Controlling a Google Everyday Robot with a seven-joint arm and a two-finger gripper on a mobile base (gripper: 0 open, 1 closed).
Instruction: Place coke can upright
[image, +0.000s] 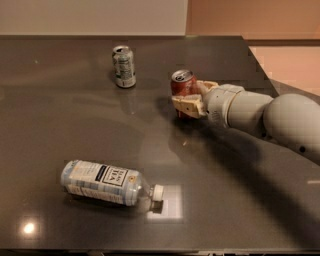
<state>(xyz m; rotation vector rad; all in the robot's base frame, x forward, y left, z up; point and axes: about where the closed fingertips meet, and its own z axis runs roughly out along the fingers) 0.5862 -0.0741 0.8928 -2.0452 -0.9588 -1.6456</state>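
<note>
The coke can (182, 85) is a small red can with a silver top. It is held nearly upright just above the dark table (75, 125), right of centre, tilted slightly. My gripper (190, 97) reaches in from the right on a white arm (260, 117). Its beige fingers (187, 106) are closed around the can's lower body, one in front and one behind. The can's base shows just below the front finger.
A pale green-white can (124, 66) stands upright at the back, left of the coke can. A clear labelled plastic bottle (107, 182) lies on its side near the front left. The table's right edge runs behind the arm.
</note>
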